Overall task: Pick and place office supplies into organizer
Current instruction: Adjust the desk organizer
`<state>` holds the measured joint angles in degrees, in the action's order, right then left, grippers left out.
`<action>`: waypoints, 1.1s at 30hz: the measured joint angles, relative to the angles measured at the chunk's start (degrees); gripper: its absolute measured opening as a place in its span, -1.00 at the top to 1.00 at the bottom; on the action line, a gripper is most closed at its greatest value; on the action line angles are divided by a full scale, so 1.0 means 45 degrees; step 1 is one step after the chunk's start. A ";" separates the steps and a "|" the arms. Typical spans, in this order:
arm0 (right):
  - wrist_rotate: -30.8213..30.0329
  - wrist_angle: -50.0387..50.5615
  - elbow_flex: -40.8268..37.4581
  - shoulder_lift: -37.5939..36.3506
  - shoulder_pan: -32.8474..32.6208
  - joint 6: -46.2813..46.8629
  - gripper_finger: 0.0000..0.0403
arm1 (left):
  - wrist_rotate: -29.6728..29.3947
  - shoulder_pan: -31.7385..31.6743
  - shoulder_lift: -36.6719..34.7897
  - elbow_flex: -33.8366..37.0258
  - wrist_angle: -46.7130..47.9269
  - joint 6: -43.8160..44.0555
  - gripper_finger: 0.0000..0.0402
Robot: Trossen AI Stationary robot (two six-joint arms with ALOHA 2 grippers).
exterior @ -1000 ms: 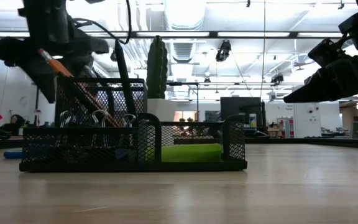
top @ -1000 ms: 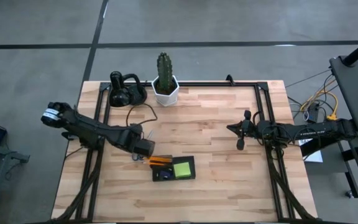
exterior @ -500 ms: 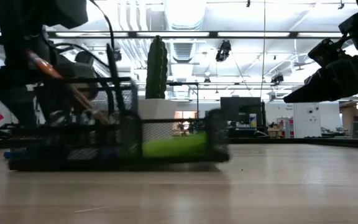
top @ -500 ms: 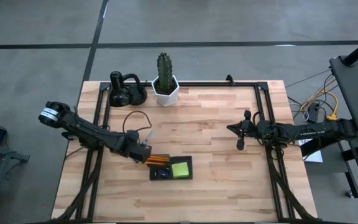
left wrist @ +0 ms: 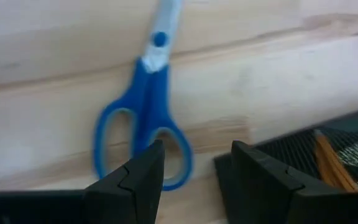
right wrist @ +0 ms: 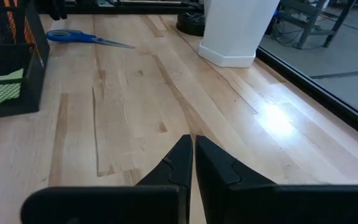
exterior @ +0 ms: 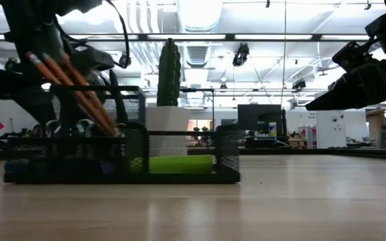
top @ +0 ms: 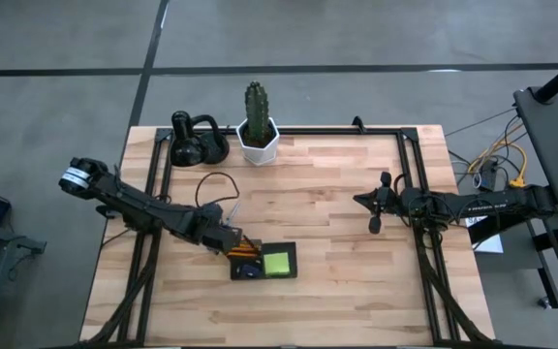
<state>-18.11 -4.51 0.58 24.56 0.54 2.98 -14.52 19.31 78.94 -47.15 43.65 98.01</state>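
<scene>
The organizer [top: 263,263], a black mesh tray, stands on the table near its front middle. Orange pencils [exterior: 72,84] lean in its left compartment and a lime-green sticky-note pad [top: 277,262] lies in its right one. Blue-handled scissors [left wrist: 143,124] lie flat on the wood just left of the organizer. My left gripper [left wrist: 194,180] is open and points steeply down, low over the scissors' handle loops, between them and the organizer's left end. My right gripper [top: 374,206] is shut and hangs above the table's right part, touching nothing. My left gripper has one finger [left wrist: 260,180] close beside the organizer's left end wall [left wrist: 229,165] and the other finger [left wrist: 135,183] over a handle loop of the scissors. I cannot tell whether either finger touches anything.
A cactus in a white pot [top: 257,131] and a black rounded gadget [top: 197,143] with a looping cable [top: 211,184] stand at the far edge. Black frame rails run along the table's left and right sides. Bare wood lies between the organizer and my right gripper.
My left gripper has sunk toward the table and drawn a little toward the near left, staying open. The organizer has slid a short way toward the table's left edge. The pencils now lean together in it.
</scene>
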 joint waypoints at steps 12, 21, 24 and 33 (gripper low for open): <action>-0.0005 -0.0063 0.0000 0.0000 -0.0001 0.0000 0.96 | -0.0174 -0.0239 0.0993 0.0067 -0.3694 -0.1453 0.15; -0.0005 -0.0056 0.0000 0.0005 0.0000 -0.0001 0.96 | -0.1183 -0.0308 -0.0441 0.0105 -0.1963 -0.1874 0.15; -0.0004 -0.0049 0.0000 0.0005 -0.0005 -0.0044 0.96 | -0.1500 -0.0267 -0.1256 0.0081 -0.1664 -0.1971 0.15; -0.0001 0.0005 0.0000 0.0001 -0.0004 -0.0034 0.96 | -0.1006 -0.0123 -0.2004 0.0387 0.0065 -0.0531 0.15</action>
<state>-18.11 -4.49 0.58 24.56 0.52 2.83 -19.04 18.76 69.92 -45.41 43.95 95.62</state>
